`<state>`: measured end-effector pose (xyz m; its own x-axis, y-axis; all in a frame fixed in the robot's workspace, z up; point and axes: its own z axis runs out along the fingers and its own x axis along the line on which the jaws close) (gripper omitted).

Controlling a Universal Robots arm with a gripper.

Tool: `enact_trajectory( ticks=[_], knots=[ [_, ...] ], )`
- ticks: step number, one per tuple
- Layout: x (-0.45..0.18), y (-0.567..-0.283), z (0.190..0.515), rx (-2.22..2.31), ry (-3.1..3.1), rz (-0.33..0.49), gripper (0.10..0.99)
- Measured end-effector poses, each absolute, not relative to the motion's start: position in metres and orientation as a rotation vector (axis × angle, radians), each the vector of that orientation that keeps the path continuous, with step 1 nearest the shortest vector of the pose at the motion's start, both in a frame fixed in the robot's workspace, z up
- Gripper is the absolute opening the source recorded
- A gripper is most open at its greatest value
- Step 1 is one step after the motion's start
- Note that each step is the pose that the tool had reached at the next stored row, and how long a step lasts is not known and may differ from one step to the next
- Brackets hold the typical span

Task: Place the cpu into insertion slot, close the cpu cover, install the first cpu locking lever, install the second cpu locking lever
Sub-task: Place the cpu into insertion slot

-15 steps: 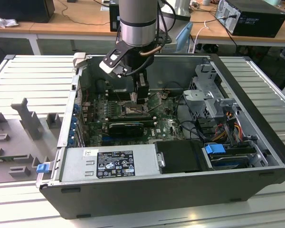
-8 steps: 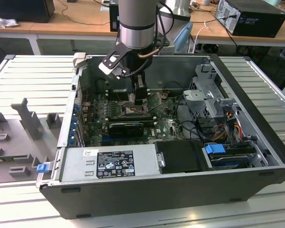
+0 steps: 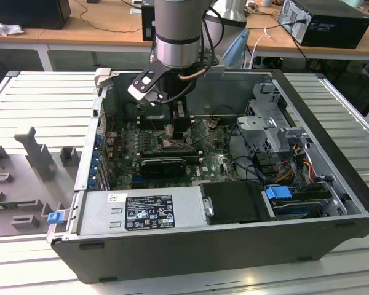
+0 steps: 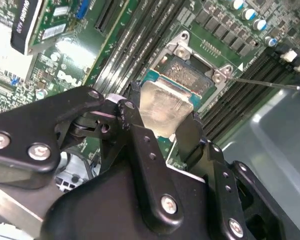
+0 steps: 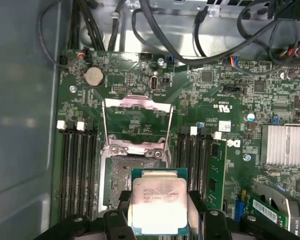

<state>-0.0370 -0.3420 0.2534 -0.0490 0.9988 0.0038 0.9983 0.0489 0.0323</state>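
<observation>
The gripper (image 3: 172, 130) is lowered inside an open computer case (image 3: 234, 228), which rests on a slatted bench (image 3: 43, 92). It is positioned over the green motherboard (image 3: 216, 163).

In both wrist views the black fingers (image 4: 140, 132) are seen clamped on opposite edges of the cpu (image 5: 157, 207). Its pale metal face is turned toward the cameras.

The cpu (image 4: 162, 106) is held just over the insertion slot (image 5: 119, 181) and overlaps one edge of it. It is not seated flat within the rim. Contact with the slot cannot be determined. The dark centre of the insertion slot (image 4: 187, 75) is left largely exposed.

The cpu cover (image 5: 135, 103) is found swung open. It stands up from the slot's edge on the side away from the gripper, toward a coin cell (image 5: 94, 76).

A thin locking lever (image 4: 260, 82) is seen unlatched, sticking out from one corner of the slot across the black RAM slots (image 5: 77, 170).
</observation>
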Motion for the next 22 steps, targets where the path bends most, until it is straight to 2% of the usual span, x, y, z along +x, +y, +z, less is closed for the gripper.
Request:
enact_trajectory(
  ticks=[2,22],
  knots=[
    [-0.035,-0.341,0.252,2.149,2.251,0.017,0.525],
    [-0.037,-0.323,0.224,2.196,2.225,0.04,0.525]
  ],
)
